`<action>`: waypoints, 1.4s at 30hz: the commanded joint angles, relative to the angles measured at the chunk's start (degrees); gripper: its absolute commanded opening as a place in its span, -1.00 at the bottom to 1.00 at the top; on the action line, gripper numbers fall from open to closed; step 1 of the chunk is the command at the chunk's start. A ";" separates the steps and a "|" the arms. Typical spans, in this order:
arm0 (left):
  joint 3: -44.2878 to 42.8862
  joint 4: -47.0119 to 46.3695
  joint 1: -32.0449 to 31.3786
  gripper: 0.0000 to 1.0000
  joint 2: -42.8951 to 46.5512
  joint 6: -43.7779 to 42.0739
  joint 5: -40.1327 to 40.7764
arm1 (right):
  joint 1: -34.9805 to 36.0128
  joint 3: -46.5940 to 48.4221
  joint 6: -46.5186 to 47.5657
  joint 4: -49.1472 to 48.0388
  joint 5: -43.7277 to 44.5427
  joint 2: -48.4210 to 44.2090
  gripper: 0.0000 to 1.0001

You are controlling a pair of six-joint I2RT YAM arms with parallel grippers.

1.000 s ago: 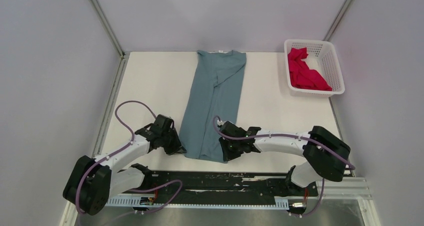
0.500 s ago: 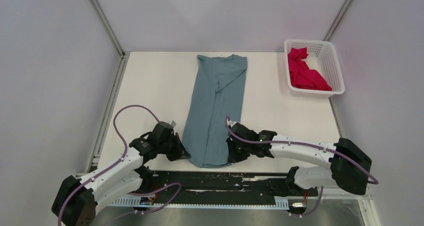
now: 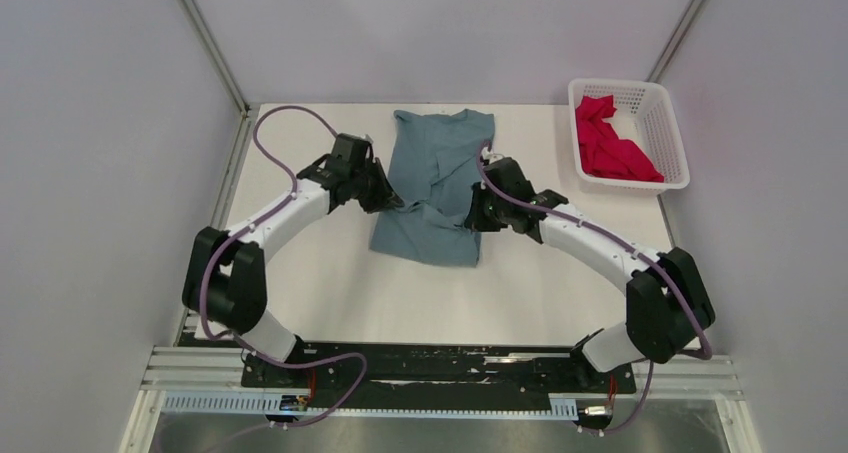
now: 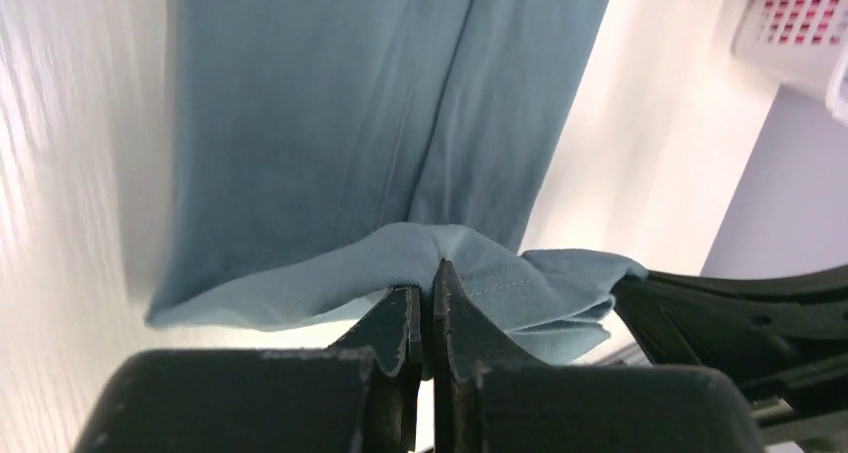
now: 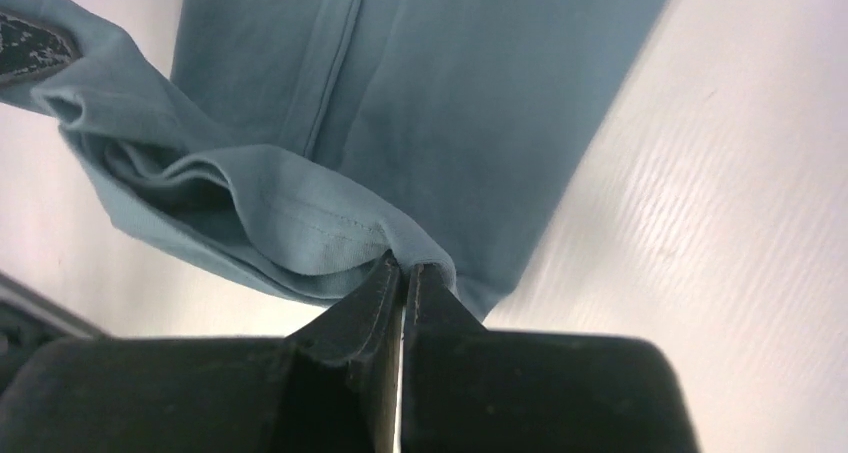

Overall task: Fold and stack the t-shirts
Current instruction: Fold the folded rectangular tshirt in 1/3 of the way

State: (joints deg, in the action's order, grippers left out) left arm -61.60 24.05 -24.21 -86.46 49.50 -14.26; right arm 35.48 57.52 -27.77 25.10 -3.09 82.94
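Note:
The blue-grey t-shirt (image 3: pixel 437 178) lies at the table's far middle, its hem end lifted and doubled back over its lower half. My left gripper (image 3: pixel 388 199) is shut on the hem's left corner (image 4: pixel 440 258). My right gripper (image 3: pixel 473 213) is shut on the hem's right corner (image 5: pixel 400 248). Both hold the cloth above the flat part of the shirt (image 4: pixel 330 103), which also shows in the right wrist view (image 5: pixel 450 83). The crimson-pink t-shirt (image 3: pixel 608 145) lies crumpled in the white basket (image 3: pixel 668 123) at the far right.
The basket also shows at the top right of the left wrist view (image 4: pixel 800 23). Metal frame posts (image 3: pixel 208 43) rise at the back corners. A black rail (image 3: pixel 440 373) runs along the near edge.
Both grippers, shut on the hem corners, have carried the shirt's near end from the front edge up and toward the back, folding it over. The shirt now covers about two thirds of its former length.

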 commanded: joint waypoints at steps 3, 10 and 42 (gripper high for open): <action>-17.61 2.81 3.96 -1.00 -14.26 -8.22 -3.28 | -7.86 7.17 4.46 -6.42 -0.20 6.79 -1.00; -32.56 9.45 5.78 -0.94 -27.69 -13.57 -4.24 | -13.11 13.30 5.47 -8.74 -2.24 15.70 -1.00; -14.03 5.46 10.24 1.00 -12.90 -16.85 -5.64 | -11.84 5.32 5.53 -7.04 -9.25 11.50 1.00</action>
State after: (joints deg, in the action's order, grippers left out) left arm -85.62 31.27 -14.11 -105.38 33.06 -21.06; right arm 22.37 69.28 -18.90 17.21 -10.11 99.22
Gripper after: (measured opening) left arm 1.000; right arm 0.998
